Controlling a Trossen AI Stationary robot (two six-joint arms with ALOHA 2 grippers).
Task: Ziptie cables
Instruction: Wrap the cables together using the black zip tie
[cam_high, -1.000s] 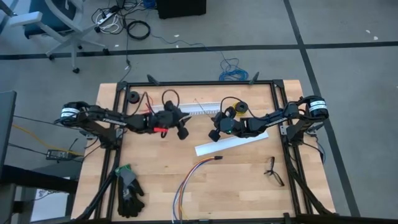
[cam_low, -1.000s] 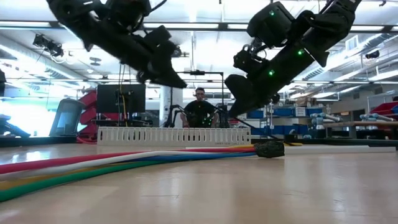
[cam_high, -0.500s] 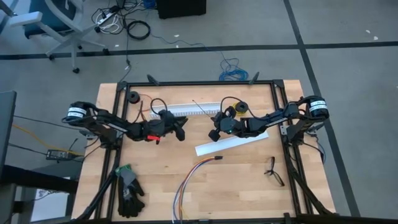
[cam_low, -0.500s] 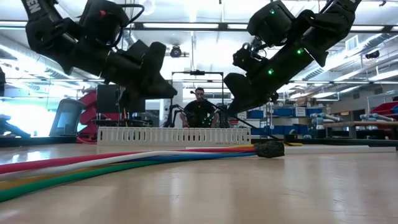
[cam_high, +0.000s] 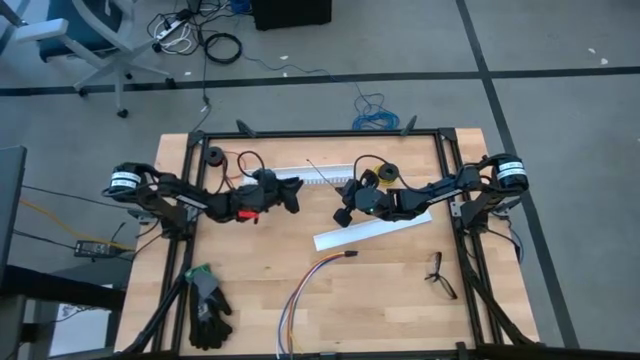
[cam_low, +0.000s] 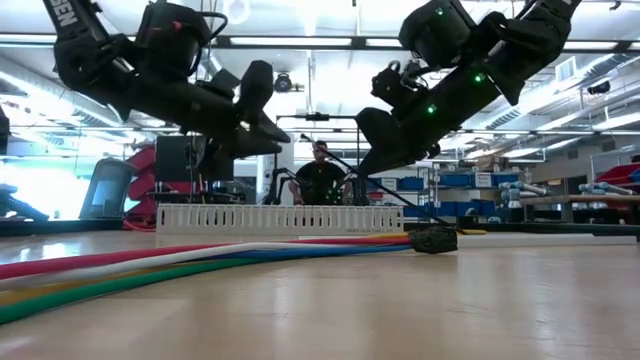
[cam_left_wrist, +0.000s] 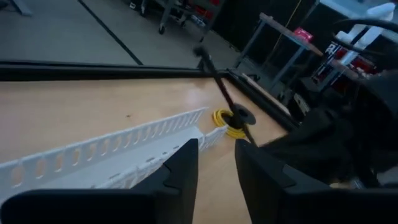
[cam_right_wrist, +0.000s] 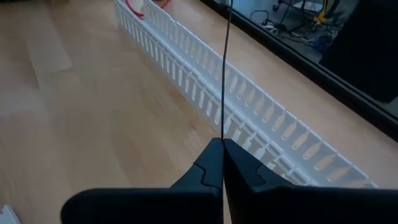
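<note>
Above the table (cam_high: 400, 290), the ziptie (cam_right_wrist: 226, 68) is being pinched by the closed R gripper (cam_right_wrist: 222, 149) — L gripper (cam_left_wrist: 216, 163), fingers apart & empty, is best being brought slowly to its tip.

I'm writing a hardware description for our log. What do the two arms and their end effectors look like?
Both arms are dark, jointed and slim, each with a white-banded motor at its shoulder end. The left arm carries a red part near its wrist and black cable loops. The right arm shows small green lights. The left end effector and right end effector each have two flat, matte black fingers.
</note>
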